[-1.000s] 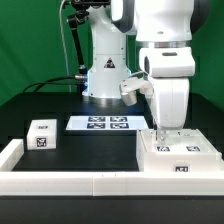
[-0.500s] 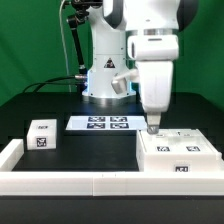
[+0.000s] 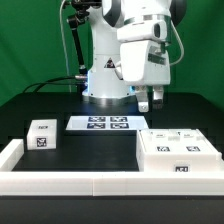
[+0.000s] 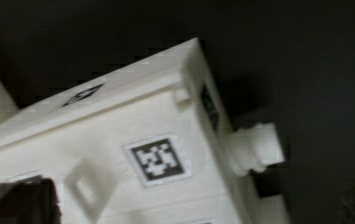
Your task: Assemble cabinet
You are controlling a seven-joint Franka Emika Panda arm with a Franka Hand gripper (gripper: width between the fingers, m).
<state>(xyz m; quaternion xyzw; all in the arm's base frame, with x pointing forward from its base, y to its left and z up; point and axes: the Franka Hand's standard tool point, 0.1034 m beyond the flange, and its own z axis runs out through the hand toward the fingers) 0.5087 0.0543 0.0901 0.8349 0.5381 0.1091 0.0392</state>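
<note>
The cabinet body point(image 3: 176, 153), a large white box with tag markers on top and front, lies on the table at the exterior view's right. A smaller white panel block point(image 3: 42, 134) with tags stands at the exterior view's left. My gripper point(image 3: 150, 103) hangs above and behind the body's left end, apart from it, open and empty. In the wrist view the body point(image 4: 129, 125) fills the lower left of the frame at a tilt, with a tag and a round stub on one side. One dark fingertip point(image 4: 17, 200) shows at the edge.
The marker board point(image 3: 100, 123) lies flat between the robot base point(image 3: 105, 80) and the two white parts. A low white border rail point(image 3: 70, 183) runs along the table's front and turns back at the left corner.
My gripper has lifted off the cabinet body's top, moved up and toward the exterior view's left, and the wrist has turned. The body and panel block stayed put.
</note>
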